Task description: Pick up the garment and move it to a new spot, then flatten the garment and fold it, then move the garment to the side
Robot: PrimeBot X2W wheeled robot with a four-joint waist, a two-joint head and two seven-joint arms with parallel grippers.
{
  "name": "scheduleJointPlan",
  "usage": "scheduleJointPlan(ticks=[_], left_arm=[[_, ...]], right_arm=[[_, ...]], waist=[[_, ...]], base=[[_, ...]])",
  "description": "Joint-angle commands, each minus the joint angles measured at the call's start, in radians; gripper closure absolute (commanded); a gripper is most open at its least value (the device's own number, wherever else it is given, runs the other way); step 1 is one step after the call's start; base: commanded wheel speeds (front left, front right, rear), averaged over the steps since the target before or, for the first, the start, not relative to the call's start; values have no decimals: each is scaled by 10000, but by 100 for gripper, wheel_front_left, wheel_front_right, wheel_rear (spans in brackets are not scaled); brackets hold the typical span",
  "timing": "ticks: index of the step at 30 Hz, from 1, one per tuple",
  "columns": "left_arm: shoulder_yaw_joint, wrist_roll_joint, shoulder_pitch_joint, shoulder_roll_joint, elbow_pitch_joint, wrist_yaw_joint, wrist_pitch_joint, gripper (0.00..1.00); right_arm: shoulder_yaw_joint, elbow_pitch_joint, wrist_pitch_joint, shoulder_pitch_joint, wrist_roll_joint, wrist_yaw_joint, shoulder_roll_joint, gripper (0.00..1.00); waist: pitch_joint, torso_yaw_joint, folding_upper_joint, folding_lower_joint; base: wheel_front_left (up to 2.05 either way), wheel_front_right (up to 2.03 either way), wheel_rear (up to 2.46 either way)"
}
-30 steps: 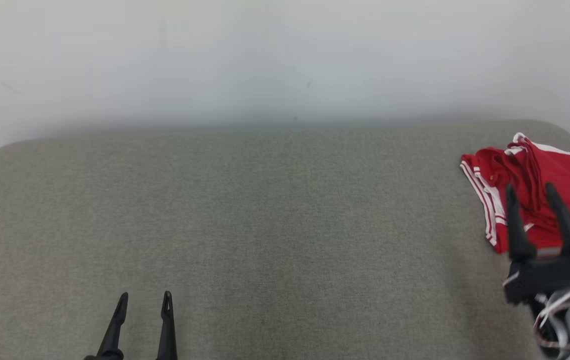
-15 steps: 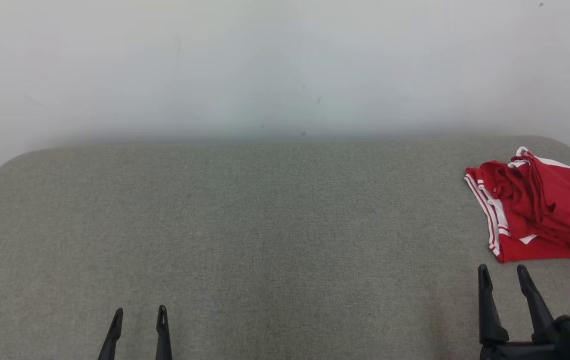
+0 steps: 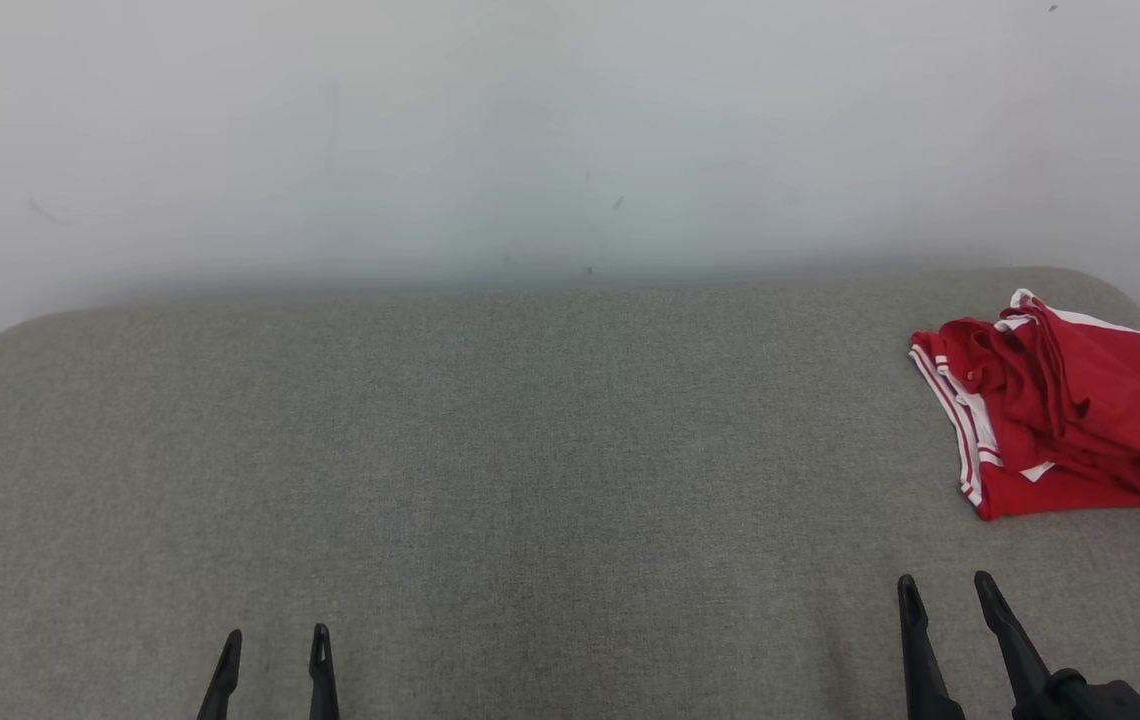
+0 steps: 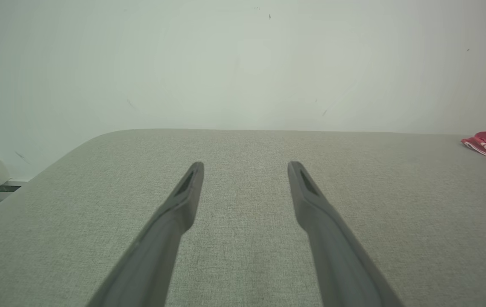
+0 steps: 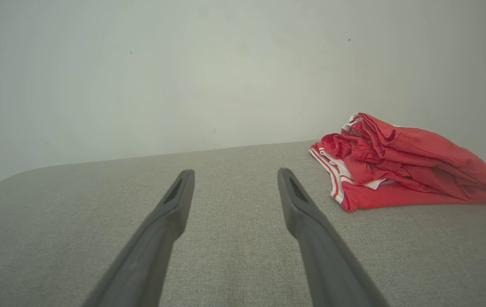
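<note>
Right pincer [image 3: 943,582] is being held spread and empty, left pincer [image 3: 276,634] likewise, both low over the counter [image 3: 530,450]. Red garment [image 3: 1070,410] is lying folded at the counter's far right, untouched. Likely the set-aside step: fabric is not to be snagged in backing off.

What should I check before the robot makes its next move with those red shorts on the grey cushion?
1. Left gripper open, holding nothing: ok.
2. Right gripper open, holding nothing: ok.
3. Right gripper apart from the red shorts: ok.
4. Shorts folded flat: not ok, top layer rumpled.
5. Shorts' right edge fully on the grey cushion: cannot tell.
</note>
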Motion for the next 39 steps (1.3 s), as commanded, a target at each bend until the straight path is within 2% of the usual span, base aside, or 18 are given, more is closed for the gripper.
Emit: scheduleJointPlan(ticks=[1, 28, 29, 32, 39], left_arm=[[34, -34, 71, 3, -50, 24, -28, 0], [36, -539, 123, 2, -14, 171, -28, 0], [6, -563, 3, -2, -7, 163, 3, 100], [-28, -681, 17, -8, 204, 157, 24, 100], [-17, -2162, -182, 36, 224, 50, 351, 100]], right_arm=[[-16, -28, -35, 42, 8, -22, 46, 0], [149, 241, -36, -51, -141, -22, 59, 0], [140, 248, 2, -65, -80, 0, 68, 100], [154, 468, 45, -18, 48, 0, 81, 100], [10, 323, 333, -8, 1560, -1, 39, 100]], waist=[[1, 5, 0, 0], [-2, 129, 0, 0], [-1, 130, 0, 1], [2, 132, 0, 1], [23, 148, 0, 1]], base=[[0, 0, 0], [0, 0, 0], [0, 0, 0], [0, 0, 0], [0, 0, 0]])
